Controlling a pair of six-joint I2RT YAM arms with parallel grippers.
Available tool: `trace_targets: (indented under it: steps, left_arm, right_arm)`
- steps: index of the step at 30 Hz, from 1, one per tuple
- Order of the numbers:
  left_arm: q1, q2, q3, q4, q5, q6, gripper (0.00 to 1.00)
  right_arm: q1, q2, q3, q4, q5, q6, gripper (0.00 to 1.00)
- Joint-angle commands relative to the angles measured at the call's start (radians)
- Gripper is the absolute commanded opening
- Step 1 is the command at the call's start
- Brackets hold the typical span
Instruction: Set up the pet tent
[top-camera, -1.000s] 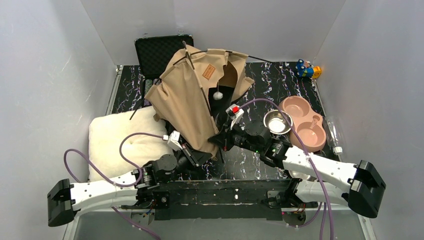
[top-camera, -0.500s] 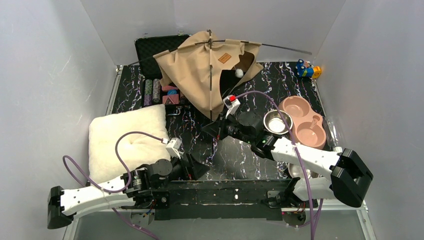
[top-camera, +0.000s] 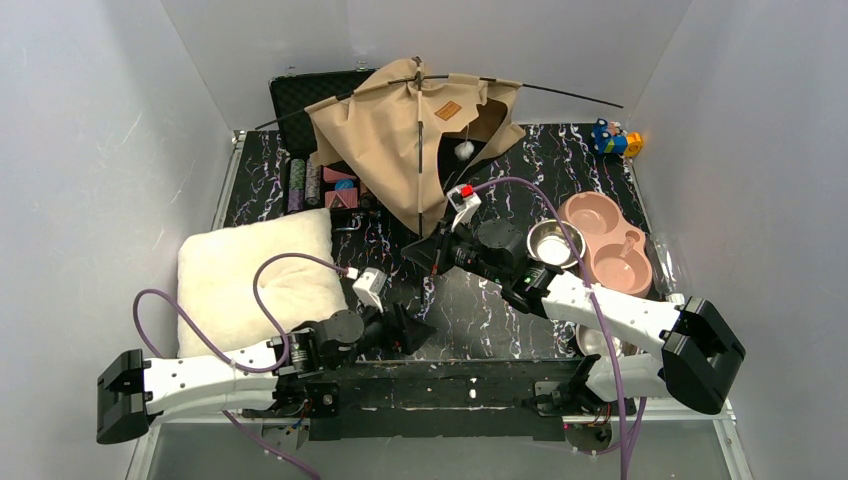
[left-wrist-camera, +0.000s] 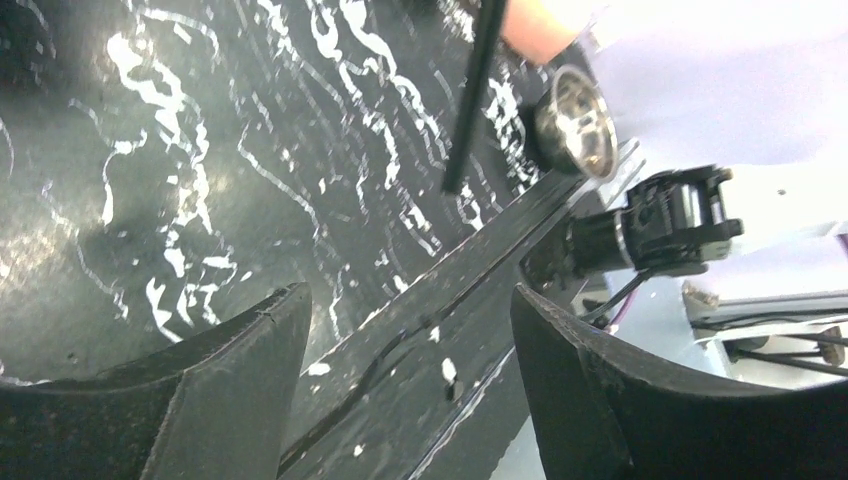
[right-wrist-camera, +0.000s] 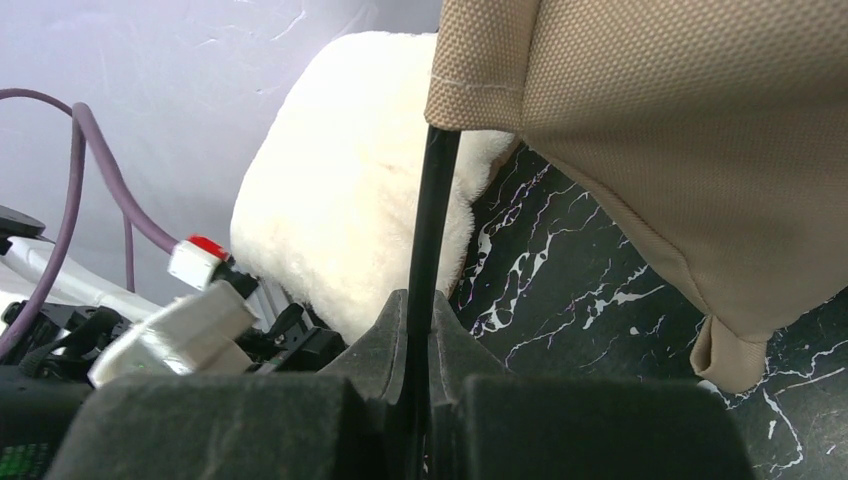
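From above, the pet tent (top-camera: 385, 140) stands tilted at upper centre, its pole (top-camera: 421, 160) reaching down to the right gripper (top-camera: 428, 250). The left wrist view shows the left gripper (left-wrist-camera: 408, 305) spread wide and empty. In the right wrist view, the right gripper's jaws are clamped on the pole.

The tent's brown label (top-camera: 448, 111) seems printed, but unreadable.

Pet tent (top-camera: 390, 150) stood tilted at far side of table (top-camera: 480, 310), canvas slack, black poles poking past fabric, white pom-pom (top-camera: 464, 150) dangling in doorway. Right gripper (top-camera: 424, 250) sat at lower end of upright pole. Left gripper (top-camera: 418, 328) sat low near front edge, apart from tent. Cream cushion (top-camera: 250, 280) lay left, pink double bowl (top-camera: 605, 245) right.
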Motion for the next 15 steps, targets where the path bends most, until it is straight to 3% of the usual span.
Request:
trace_targets:
  steps: [1, 6, 15]
  left_arm:
    - [0.008, -0.029, 0.044, 0.114, -0.072, 0.043, 0.70]
    - [0.062, -0.031, 0.060, 0.119, -0.055, 0.044, 0.64]
    - [0.181, 0.080, 0.112, 0.150, 0.099, 0.043, 0.48]
  right_arm:
    - [-0.012, -0.019, 0.038, 0.077, 0.021, -0.024, 0.01]
    - [-0.014, -0.020, 0.031, 0.081, 0.019, -0.015, 0.01]
    - [-0.014, -0.020, 0.032, 0.083, 0.011, -0.010, 0.01]
